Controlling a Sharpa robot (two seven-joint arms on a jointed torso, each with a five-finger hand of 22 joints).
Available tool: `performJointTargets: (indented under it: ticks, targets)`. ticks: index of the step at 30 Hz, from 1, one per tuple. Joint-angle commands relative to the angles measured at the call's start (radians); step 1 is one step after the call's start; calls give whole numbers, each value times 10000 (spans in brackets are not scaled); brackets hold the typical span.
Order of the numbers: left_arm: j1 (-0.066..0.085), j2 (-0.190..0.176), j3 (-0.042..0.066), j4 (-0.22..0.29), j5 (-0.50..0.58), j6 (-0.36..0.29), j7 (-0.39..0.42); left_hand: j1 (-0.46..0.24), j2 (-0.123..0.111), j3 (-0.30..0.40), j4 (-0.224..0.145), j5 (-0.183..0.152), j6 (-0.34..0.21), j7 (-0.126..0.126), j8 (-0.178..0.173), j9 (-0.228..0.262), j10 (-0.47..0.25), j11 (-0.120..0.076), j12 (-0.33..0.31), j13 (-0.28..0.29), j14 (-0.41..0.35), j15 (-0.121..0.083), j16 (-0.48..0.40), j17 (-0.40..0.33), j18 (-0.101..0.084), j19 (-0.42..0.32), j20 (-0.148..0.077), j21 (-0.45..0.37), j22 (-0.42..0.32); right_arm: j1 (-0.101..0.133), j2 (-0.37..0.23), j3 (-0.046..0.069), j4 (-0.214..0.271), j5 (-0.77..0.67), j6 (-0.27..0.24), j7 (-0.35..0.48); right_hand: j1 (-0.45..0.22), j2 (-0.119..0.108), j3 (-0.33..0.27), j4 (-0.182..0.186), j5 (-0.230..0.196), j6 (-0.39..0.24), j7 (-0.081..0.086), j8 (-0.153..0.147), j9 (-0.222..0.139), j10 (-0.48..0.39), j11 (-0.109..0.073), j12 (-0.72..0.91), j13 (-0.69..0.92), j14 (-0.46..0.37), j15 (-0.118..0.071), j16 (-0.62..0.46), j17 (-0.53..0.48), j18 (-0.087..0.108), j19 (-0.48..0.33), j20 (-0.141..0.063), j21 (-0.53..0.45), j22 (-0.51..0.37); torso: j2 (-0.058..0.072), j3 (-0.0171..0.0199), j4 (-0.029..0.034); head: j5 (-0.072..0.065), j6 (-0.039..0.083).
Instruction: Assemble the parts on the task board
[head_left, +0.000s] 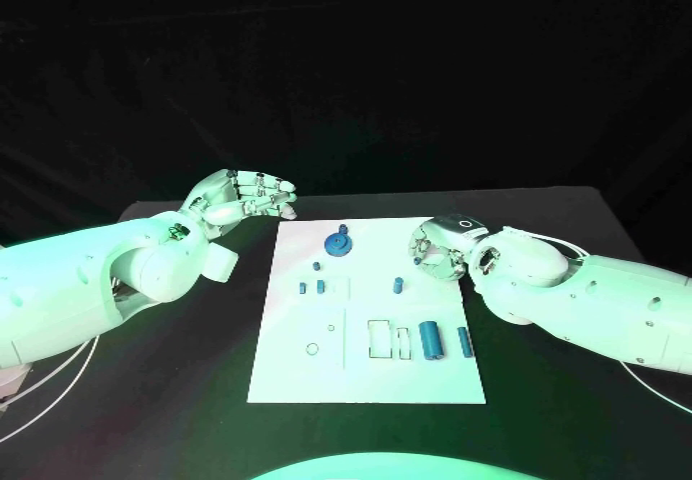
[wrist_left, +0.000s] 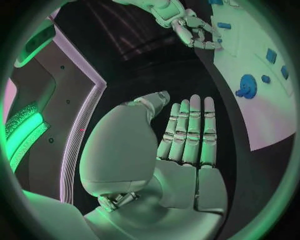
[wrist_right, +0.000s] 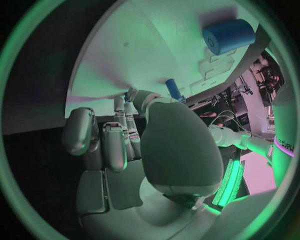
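Note:
The white task board (head_left: 368, 375) lies mid-table with several blue parts on it. A round gear (head_left: 338, 243) sits near its far edge, a short pin (head_left: 397, 286) at mid-board, and a thick cylinder (head_left: 431, 340) and a slim bar (head_left: 464, 341) toward the near right. My left hand (head_left: 248, 197) hovers beyond the board's far left corner; the left wrist view shows its fingers (wrist_left: 190, 132) straight, side by side, holding nothing. My right hand (head_left: 440, 247) sits over the board's right edge, fingers (wrist_right: 115, 140) curled in. The pin (wrist_right: 173, 89) shows just past the thumb, and a small blue piece is held at my fingertips.
Small blue pieces (head_left: 312, 287) and a ring (head_left: 313, 348) lie on the board's left half, beside a rectangular recess (head_left: 379, 338). Black table (head_left: 173, 380) surrounds the board. The gear (wrist_left: 247, 86) and the board's edge (wrist_left: 262, 125) lie off to the side of my left hand.

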Motion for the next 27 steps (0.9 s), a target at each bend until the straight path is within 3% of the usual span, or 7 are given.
performJointTargets:
  ticks: [1,6,11,27]
  targets:
    - [1,15,10,18,261,65,251,106,1,-21,-69,46,-20,105,-58,3,-47,36,-41,-18,-77,13,-54,17,97,-17,83,-63,-36,-66,36,-30,12,48,406,47,-102,1,89,-32,33,123,27,13,27,151,-13,-70,-53,515,-18,39,-14,-169,36,-45,45,844,-2,-1,8,-10,-21]
    - [1,19,10,11,268,53,235,114,11,-21,-78,47,-28,113,-63,2,-67,44,-46,-20,-100,22,-69,26,97,-21,90,-90,-52,-94,110,-30,-41,58,440,18,-132,53,164,-71,35,190,40,23,52,283,-15,-95,-107,518,10,49,-7,-177,45,-37,64,866,-8,-5,10,-2,-19]
    - [2,35,10,5,258,38,221,129,35,-19,-95,49,-47,151,-75,0,-86,61,-46,-19,-116,31,-79,47,99,-17,99,-126,-75,-147,176,-32,-43,115,513,-103,-123,262,375,-261,30,438,90,108,147,670,-2,-111,-202,525,44,88,28,-201,90,2,173,947,-6,-6,16,-2,-14]
    - [2,42,9,30,211,-205,357,216,74,0,-171,62,-60,178,-84,0,-80,72,-23,-11,-100,31,-69,97,111,22,100,-166,-102,-196,336,-61,-106,-525,1113,-675,-96,564,580,-877,31,994,23,308,386,1354,-123,-197,-309,512,-58,107,9,-232,168,-39,407,1130,-7,-14,12,-28,-33]
